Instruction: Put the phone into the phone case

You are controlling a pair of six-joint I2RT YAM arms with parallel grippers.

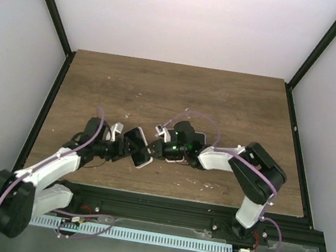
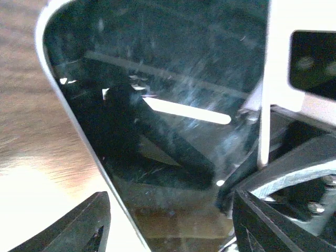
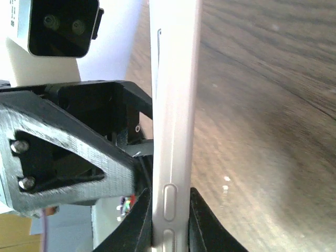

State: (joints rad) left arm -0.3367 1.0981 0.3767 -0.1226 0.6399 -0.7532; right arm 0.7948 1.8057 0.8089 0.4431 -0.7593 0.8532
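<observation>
The phone (image 1: 137,146) shows its black screen (image 2: 173,94) inside the white phone case (image 2: 79,126), and both are held up between the two arms at mid-table. In the right wrist view the case's white side (image 3: 176,105) with its button covers stands on edge. My right gripper (image 3: 170,210) is shut on it, one black finger (image 3: 139,220) pressing each face. My left gripper (image 2: 170,210) is open, its fingers (image 2: 79,228) standing either side of the phone's near end. In the top view the left gripper (image 1: 129,150) and right gripper (image 1: 159,152) face each other.
A brown wooden table (image 1: 223,103) carries the scene, with white walls and black frame posts (image 1: 314,53) round it. A black rail (image 1: 162,202) runs along the near edge by the arm bases. The left wrist camera housing (image 3: 58,26) sits close beside the case.
</observation>
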